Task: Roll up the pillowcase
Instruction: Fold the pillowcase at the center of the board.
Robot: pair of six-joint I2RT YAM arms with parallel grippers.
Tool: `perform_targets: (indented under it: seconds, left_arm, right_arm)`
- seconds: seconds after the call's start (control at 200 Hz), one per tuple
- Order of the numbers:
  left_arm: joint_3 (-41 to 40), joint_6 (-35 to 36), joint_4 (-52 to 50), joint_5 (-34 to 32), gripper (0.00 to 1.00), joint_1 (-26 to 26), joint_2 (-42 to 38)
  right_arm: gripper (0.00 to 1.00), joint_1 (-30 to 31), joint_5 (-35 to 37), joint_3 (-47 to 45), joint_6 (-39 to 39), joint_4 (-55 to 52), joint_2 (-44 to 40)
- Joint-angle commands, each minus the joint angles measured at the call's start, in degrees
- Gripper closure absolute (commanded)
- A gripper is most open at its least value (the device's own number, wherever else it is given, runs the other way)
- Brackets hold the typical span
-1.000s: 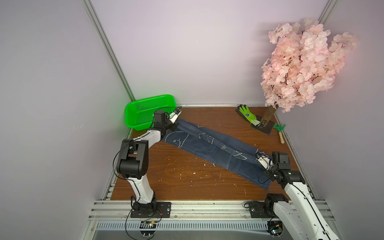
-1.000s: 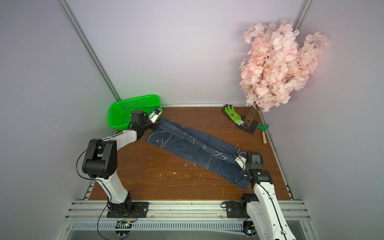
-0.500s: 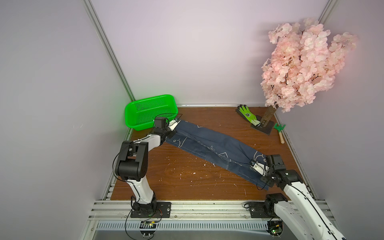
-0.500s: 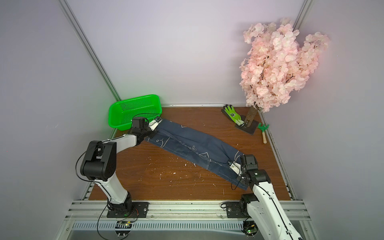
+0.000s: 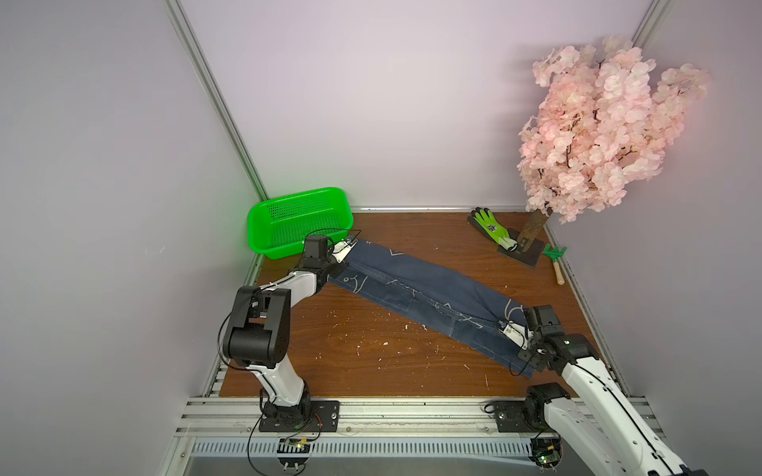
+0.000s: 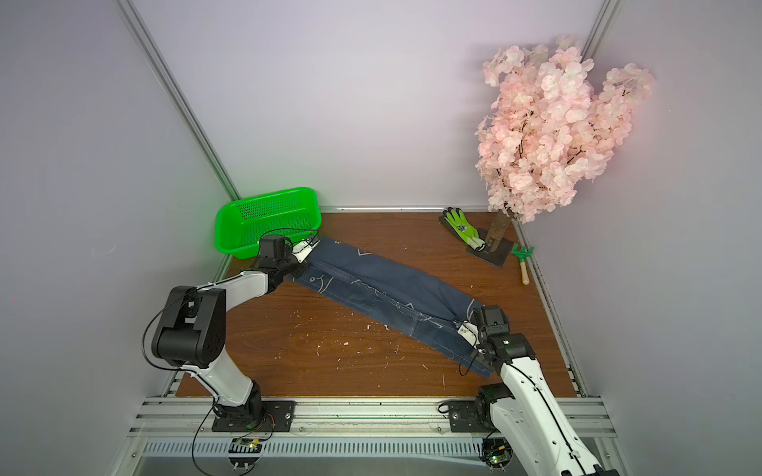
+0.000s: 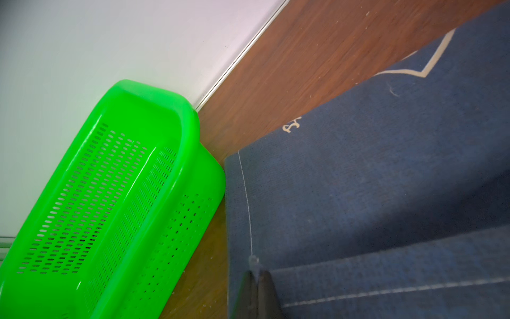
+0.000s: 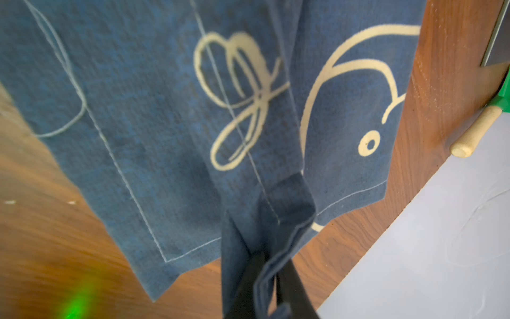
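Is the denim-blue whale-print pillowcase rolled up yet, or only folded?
Only folded: the dark denim-blue pillowcase lies as a long flat strip with overlapping layers; no coil shows.

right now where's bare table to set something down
Widest: bare wood between the pillowcase and the front rail. Smaller: back strip between green basket and glove. Crowded: far right corner, with glove, tree base, rake.
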Motion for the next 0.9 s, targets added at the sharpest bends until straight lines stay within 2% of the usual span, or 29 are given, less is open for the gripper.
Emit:
perform_targets:
  seconds: [0.0, 0.3, 0.646, 0.796, 0.896]
  left_arm:
    - [-0.4, 0.3, -0.4, -2.2, 1.00, 0.7, -1.6]
    - [-3.3, 1.2, 0.0, -3.4, 1.00, 0.8, -2.0]
    - [-3.5, 0.9, -0.7, -4.1, 0.91, 0.8, 0.3]
    - [-3.9, 1.0, -1.3, -5.7, 0.78, 0.8, -0.5]
    - [-4.1, 0.8, -1.8, -6.8, 0.75, 0.8, -1.3]
  right_arm:
    - [0.85, 0.1, 3.5, 2.4, 1.5, -3.7, -0.4]
    - [0.83, 0.6, -3.3, 3.2, 1.9, -6.5, -0.3]
    - [0.77, 3.9, -2.5, 2.7, 0.2, -6.8, 1.8]
    - [0.65, 4.6, -2.4, 3.2, 0.3, -7.6, 2.3]
    - [0.57, 4.9, -1.3, 3.3, 0.0, -8.0, 2.6]
